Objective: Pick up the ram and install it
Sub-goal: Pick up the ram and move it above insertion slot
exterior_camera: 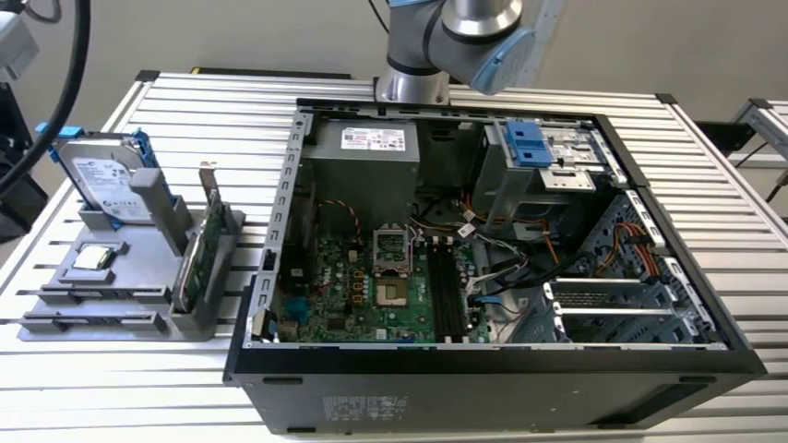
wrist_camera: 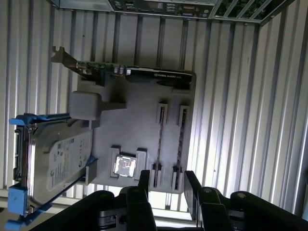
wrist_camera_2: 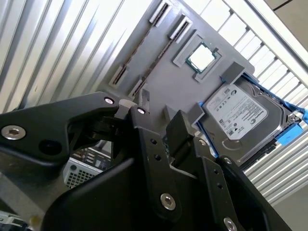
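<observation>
Ram (wrist_camera: 182, 137) is being kept on edge in a narrow slot of the gray holder (wrist_camera: 139, 110) on the table (wrist_camera: 240, 120), at the exterior view's left of the open computer case (exterior_camera: 493, 388) (a hard drive (wrist_camera: 57, 159) is standing alongside). The end effector (wrist_camera: 167, 179) is being held released, fingers apart and empty, over the holder.

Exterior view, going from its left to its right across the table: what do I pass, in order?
Hard drive with blue rails → green card standing on edge → motherboard in the open case → black memory slots → metal cage inside the case.
</observation>
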Controlling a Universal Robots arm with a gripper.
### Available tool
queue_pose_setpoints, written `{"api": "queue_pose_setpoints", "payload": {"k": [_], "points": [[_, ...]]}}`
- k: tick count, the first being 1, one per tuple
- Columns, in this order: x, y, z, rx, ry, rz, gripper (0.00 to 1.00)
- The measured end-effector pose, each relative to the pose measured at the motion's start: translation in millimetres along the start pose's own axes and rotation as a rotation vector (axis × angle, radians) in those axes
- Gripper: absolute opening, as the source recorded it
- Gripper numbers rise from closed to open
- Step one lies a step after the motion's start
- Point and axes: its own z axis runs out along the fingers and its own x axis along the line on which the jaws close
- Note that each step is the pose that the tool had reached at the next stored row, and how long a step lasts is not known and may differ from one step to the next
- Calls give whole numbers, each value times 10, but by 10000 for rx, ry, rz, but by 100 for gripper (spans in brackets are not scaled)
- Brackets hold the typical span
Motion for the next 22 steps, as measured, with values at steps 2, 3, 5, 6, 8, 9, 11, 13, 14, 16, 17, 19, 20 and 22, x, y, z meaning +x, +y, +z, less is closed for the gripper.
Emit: {"api": "queue_pose_setpoints", "payload": {"k": [2,3,5,6,8,9,11,13,14,16,17,19,20,22], "points": [[0,0,5,0,0,0,100],[0,0,6,0,0,0,100],[-1,0,10,0,0,0,100],[-2,0,39,0,-2,0,100],[-4,0,69,1,-7,0,100],[-4,0,70,1,-7,0,100],[-4,1,74,1,-7,0,100],[-4,1,78,0,-8,0,100],[-4,0,82,-1,-8,1,100],[-4,0,86,1,-11,1,100],[-5,0,88,1,-12,1,100],[-5,0,93,1,-14,1,100],[-5,1,95,1,-15,0,100],[-5,1,99,1,-18,-1,100]]}}
